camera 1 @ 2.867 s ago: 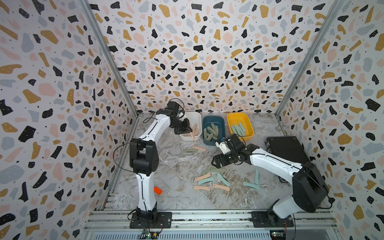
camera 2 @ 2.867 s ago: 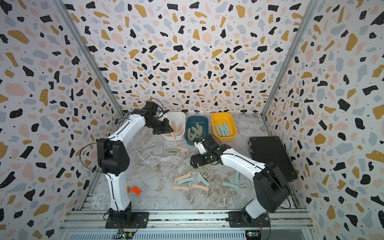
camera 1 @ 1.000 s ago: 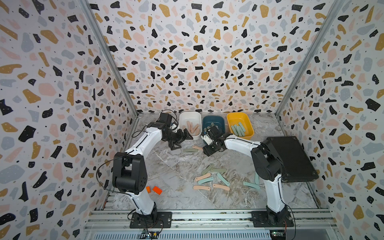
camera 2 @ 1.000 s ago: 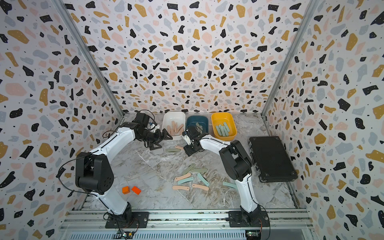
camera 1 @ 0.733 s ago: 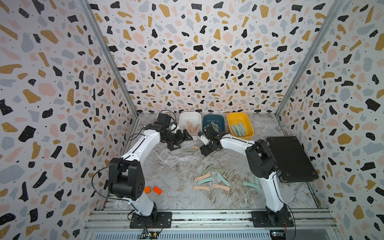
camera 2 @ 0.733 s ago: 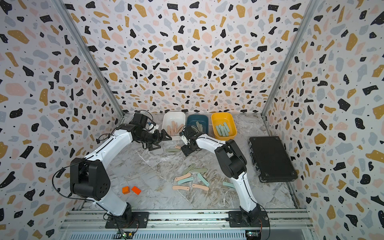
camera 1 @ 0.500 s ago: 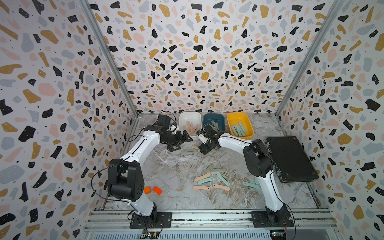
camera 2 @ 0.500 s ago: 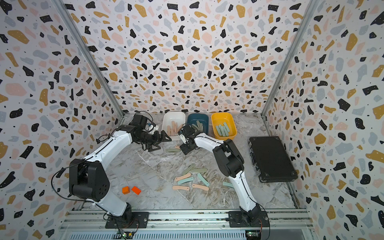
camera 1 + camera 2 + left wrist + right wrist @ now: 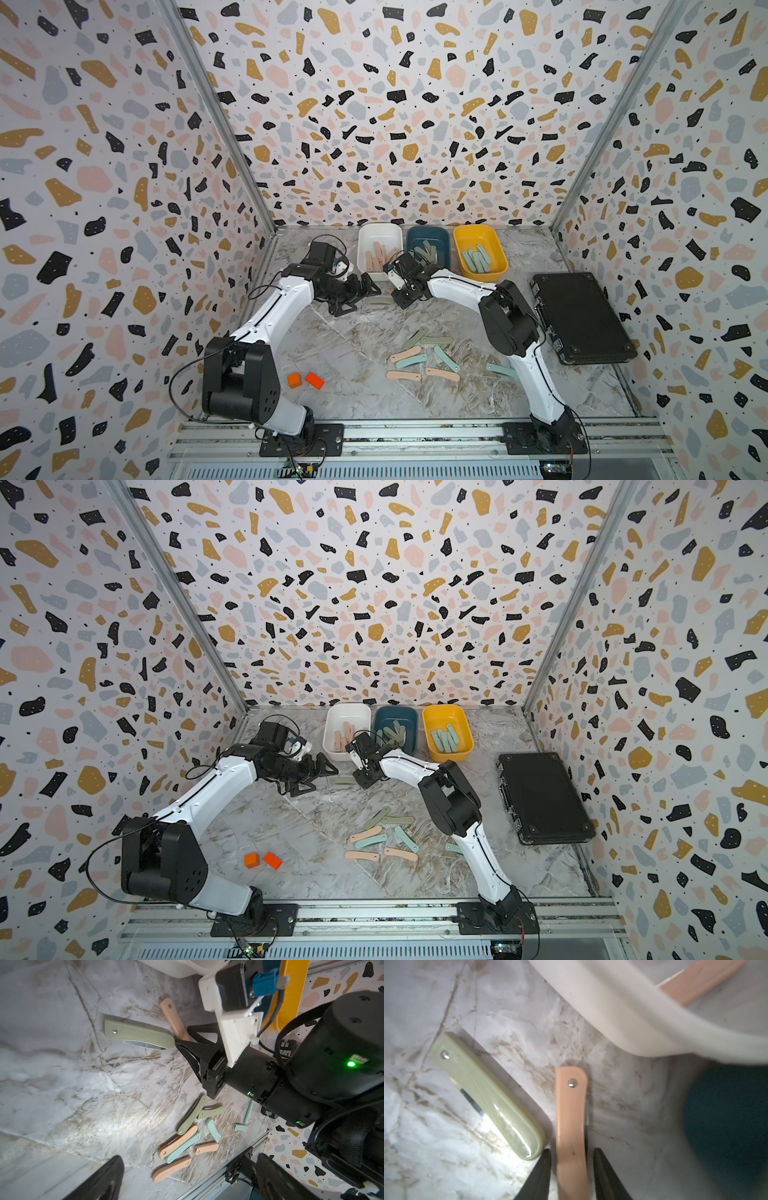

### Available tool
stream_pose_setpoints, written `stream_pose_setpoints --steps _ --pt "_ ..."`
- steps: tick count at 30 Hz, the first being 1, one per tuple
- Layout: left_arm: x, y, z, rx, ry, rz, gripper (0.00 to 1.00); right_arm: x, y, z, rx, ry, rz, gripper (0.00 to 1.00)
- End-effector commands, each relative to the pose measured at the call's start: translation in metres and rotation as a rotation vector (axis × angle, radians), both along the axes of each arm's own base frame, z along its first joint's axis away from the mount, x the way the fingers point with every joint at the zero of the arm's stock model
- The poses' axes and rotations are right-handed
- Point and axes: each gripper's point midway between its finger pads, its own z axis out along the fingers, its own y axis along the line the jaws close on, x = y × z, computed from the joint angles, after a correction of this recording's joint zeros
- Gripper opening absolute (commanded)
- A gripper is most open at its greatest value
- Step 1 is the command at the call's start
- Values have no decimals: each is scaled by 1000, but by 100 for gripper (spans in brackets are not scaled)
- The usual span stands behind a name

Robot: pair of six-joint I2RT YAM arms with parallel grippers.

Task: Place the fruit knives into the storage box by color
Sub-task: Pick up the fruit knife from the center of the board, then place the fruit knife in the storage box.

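Observation:
Two fruit knives lie just in front of the white bin (image 9: 361,253): a sage green one (image 9: 488,1095) and a peach one (image 9: 571,1118). My right gripper (image 9: 572,1149) is down over the peach knife, a black finger on each side with thin gaps showing, and it is closing. My left gripper (image 9: 353,291) hovers wide open and empty to the left of the green knife (image 9: 380,300). Peach knives lie in the white bin, sage ones in the blue bin (image 9: 428,229), teal ones in the yellow bin (image 9: 500,259). Several loose knives (image 9: 419,357) lie mid-table.
Two small orange blocks (image 9: 305,379) sit near the left arm's base. A closed black case (image 9: 582,316) lies at the right side. The right arm's elbow stands over the loose knives' right end. Patterned walls close in on three sides.
My right gripper has moved toward the white bin, dropped to the table over the peach knife and narrowed its jaws. The left gripper has opened and drawn back from over the white bin.

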Motion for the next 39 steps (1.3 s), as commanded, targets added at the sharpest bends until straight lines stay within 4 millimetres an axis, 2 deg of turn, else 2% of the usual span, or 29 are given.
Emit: stream_pose_setpoints --steps 1,4,9,15,18,22,26,31,35,39 --pt "1 3 6 -4 -43 0 99 -32 -32 -35 -134 109 -14 32" --pt "-1 6 7 -1 -43 4 99 -39 -39 -27 -128 104 -32 26" --pt "-4 11 5 2 -47 19 99 -51 -47 -16 -98 117 -68 25" --pt "-5 18 5 11 -54 50 99 -54 -47 29 -18 80 -104 23" --pt "-5 21 6 19 -57 62 99 -52 -41 53 32 59 -108 22" --pt "-9 25 2 28 -45 77 99 -46 -27 74 100 51 -107 21" --pt "-13 27 -8 44 -29 88 99 -26 -8 94 143 10 -105 21" --pt "-19 27 -16 48 -1 77 99 10 18 105 187 -38 -120 21" --pt "-23 32 -20 84 5 75 99 43 28 109 197 -54 -149 21" --pt "-24 33 -24 90 21 70 99 80 31 103 204 -82 -192 22"
